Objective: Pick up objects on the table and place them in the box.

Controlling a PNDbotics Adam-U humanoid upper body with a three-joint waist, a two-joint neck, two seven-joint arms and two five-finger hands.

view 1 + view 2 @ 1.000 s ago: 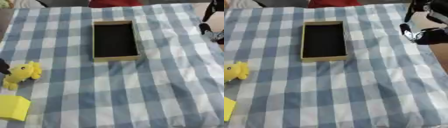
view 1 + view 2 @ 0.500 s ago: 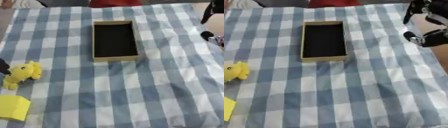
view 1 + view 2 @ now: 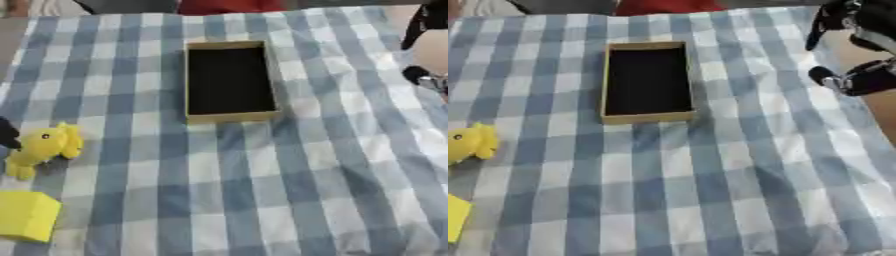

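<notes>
We count one open box (image 3: 230, 82), one yellow toy duck (image 3: 44, 148) and one yellow block (image 3: 26, 216) on the one checked cloth (image 3: 262, 190) covering the surface, with parts of two robot hands (image 3: 852, 80) in view.

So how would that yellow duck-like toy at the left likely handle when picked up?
The yellow toy looks soft and rounded, so it probably squashes under fingers and is light for its size. Lying on its side on the checked cloth, it seems unlikely to roll. Its lumpy shape may shift in a pinch.
</notes>
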